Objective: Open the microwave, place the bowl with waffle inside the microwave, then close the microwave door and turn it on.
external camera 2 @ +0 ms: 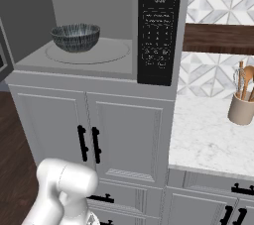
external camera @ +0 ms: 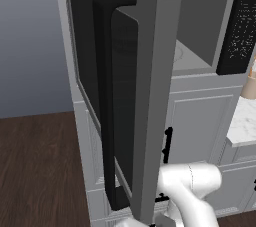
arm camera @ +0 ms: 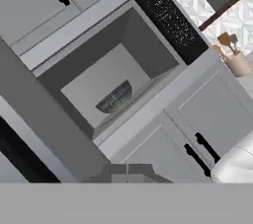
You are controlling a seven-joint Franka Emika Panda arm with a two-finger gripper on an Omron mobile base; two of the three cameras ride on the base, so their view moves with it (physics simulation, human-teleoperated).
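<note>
The microwave [external camera 2: 74, 73] stands open over the white cabinets, its black control strip [external camera 2: 158, 26] on the right. Inside, a dark ribbed bowl [external camera 2: 75, 37] rests on the turntable; its contents cannot be seen from here. The microwave door [external camera: 150, 96] is swung out wide toward me, and its thick black bar handle [external camera: 105, 96] faces left. In the hand view the bowl [arm camera: 115, 98] sits in the open cavity and the door [arm camera: 44, 114] runs across the lower left. My gripper [arm camera: 127, 170] is shut on nothing, below and away from the cavity, touching neither door nor bowl.
White cabinet doors with short black handles [external camera 2: 88, 143] sit under the microwave. A marble counter [external camera 2: 208, 135] at the right carries a beige utensil holder [external camera 2: 241, 105], with a wooden shelf [external camera 2: 218, 38] above. Dark wood floor [external camera: 35, 171] lies left of the open door.
</note>
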